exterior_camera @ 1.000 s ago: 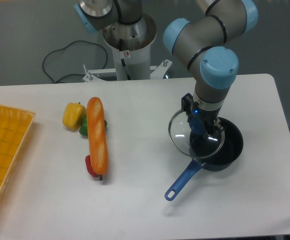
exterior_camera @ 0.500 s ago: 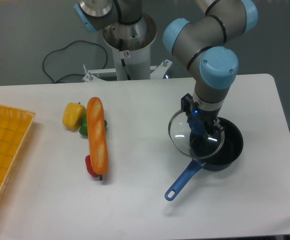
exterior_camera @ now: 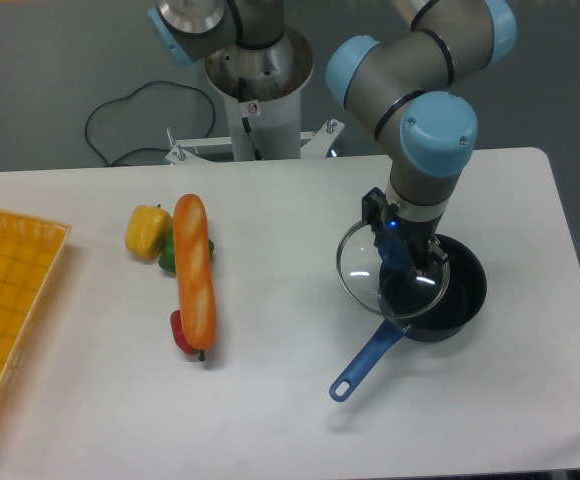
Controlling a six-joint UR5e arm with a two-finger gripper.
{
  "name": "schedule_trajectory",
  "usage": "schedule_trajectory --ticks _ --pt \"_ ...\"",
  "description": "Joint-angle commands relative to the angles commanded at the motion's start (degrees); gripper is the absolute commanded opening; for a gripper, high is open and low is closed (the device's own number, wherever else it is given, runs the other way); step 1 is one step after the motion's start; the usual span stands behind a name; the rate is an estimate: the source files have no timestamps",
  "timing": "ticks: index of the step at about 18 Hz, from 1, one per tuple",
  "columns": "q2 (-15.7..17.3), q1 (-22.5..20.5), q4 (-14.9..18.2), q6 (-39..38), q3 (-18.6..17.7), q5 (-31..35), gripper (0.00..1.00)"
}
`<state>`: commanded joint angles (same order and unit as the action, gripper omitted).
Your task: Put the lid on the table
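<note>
White table (exterior_camera: 270, 400) fills most of the view, with a grey wall behind. On its right side, the glass lid (exterior_camera: 365, 270) hangs tilted over the dark saucepan (exterior_camera: 455, 300), partly past the pan's left edge. The gripper (exterior_camera: 402, 262) is closed on the lid's blue knob. To the left lie 1 long bread loaf (exterior_camera: 195, 270), a yellow pepper (exterior_camera: 147, 230) and a yellow mesh tray (exterior_camera: 0, 310).

Grey tubular arm (exterior_camera: 410, 75), light-blue joint caps, black gripper (exterior_camera: 402, 252) with small blue light; silver base column (exterior_camera: 255, 95).
</note>
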<state>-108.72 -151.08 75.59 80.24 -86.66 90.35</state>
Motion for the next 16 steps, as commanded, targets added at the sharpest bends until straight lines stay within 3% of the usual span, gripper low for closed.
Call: schedule_trajectory --ticks 16 --pt "0.7 4.3 0.0 -6.8 -0.5 -0.2 0.61"
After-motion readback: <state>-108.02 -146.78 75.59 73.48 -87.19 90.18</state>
